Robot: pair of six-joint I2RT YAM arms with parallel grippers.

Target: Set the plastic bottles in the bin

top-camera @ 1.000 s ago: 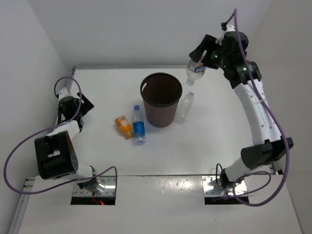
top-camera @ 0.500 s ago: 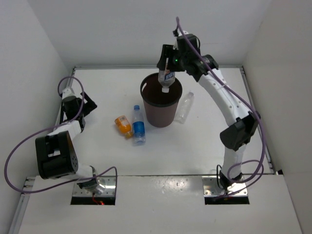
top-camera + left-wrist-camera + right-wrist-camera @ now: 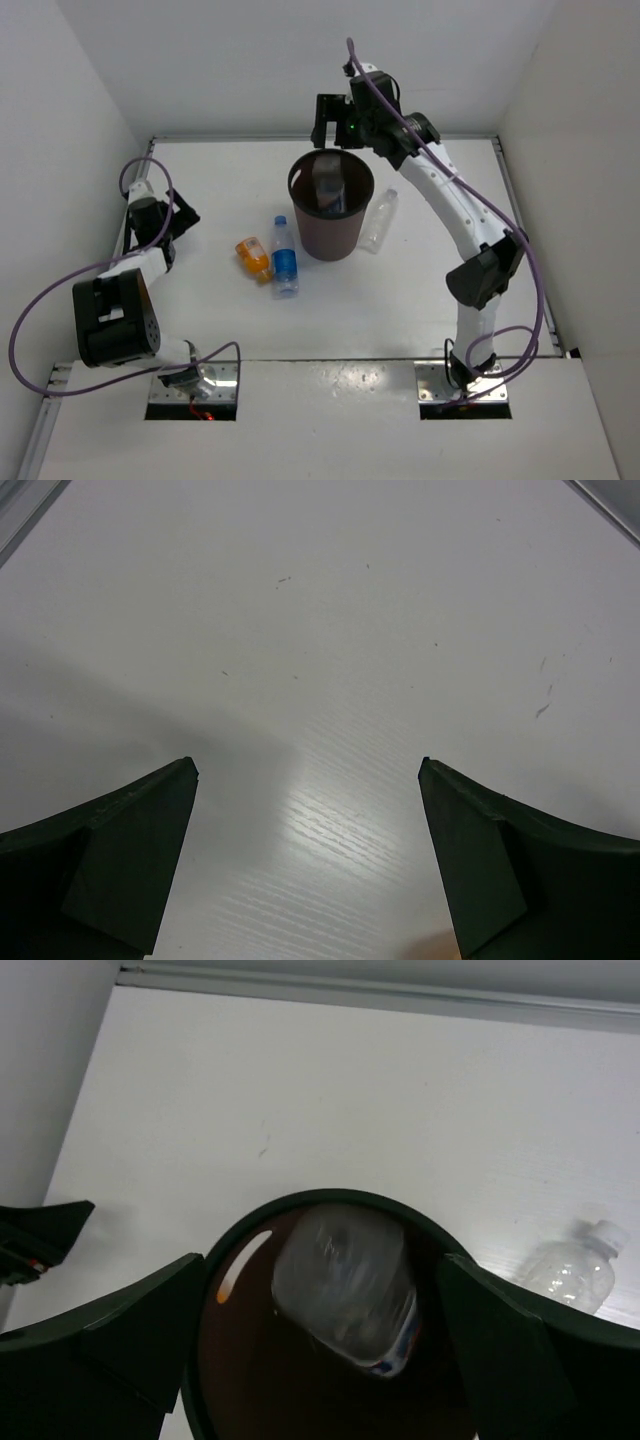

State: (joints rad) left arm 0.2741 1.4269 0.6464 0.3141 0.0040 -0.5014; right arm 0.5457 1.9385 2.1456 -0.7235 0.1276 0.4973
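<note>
Labelled bottle (image 3: 330, 190) sits inside the mouth of the bin (image 3: 306, 225), blurred in both views, its clear body and a strip of red and blue label just readable from the right wrist. No finger touches it. The brown bin stands upright near the middle of the counter (image 3: 420, 300).

Plain clear bottle (image 3: 380, 220) lies just beside the bin on its right, cap pointing toward the far wall. On the bin's left lie the blue-capped bottle (image 3: 285, 257) and, just beside that one, the stubby orange bottle (image 3: 253, 256), both on their sides on the counter.

Directly above the bin's rim hangs the right claw (image 3: 335, 122), fingers spread wide and released, nothing between them; its wrist view looks straight down into the bin.

Well apart, near the left wall, the left claw (image 3: 305, 770) is spread wide too, holding nothing, with only bare counter between its fingers.
</note>
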